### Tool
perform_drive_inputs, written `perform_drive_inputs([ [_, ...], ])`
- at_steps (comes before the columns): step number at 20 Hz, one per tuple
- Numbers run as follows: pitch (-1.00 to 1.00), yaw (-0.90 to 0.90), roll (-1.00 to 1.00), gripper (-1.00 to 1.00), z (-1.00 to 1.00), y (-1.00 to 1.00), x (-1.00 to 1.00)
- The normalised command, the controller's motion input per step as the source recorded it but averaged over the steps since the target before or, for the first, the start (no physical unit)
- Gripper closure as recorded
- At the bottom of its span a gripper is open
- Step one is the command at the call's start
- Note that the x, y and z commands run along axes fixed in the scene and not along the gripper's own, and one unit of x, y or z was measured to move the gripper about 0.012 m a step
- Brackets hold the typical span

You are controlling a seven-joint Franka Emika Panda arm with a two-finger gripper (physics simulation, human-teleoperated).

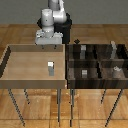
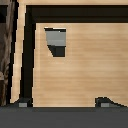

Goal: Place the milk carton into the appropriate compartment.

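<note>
The milk carton [image 1: 50,68] is a small white-grey upright box standing in the light-tan tray [image 1: 15,70], right of its middle in the exterior view. It also shows in the wrist view [image 2: 56,41], apart from the fingers. My gripper [image 1: 50,46] hangs open and empty above the tray's back part, behind and above the carton. In the wrist view the gripper [image 2: 65,103] shows two spread fingertips [image 2: 107,102] with nothing between them. The dark-brown divided bin [image 1: 96,61] with its square compartments stands on the exterior view's right.
Small grey blocks sit in the dark bin's cells, such as one [image 1: 84,72] in the front cell nearest the tray. The tray's raised wall [image 1: 65,65] and the bin's wall lie between the carton and the cells. Both bins stand on thin legs.
</note>
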Motion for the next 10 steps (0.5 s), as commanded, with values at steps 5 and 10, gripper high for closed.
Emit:
perform_drive_inputs([
  [5,0.0,0.0,0.0,-1.0,0.0,0.2,0.2],
  [10,0.0,0.0,0.0,-1.0,0.0,-0.2,0.4],
])
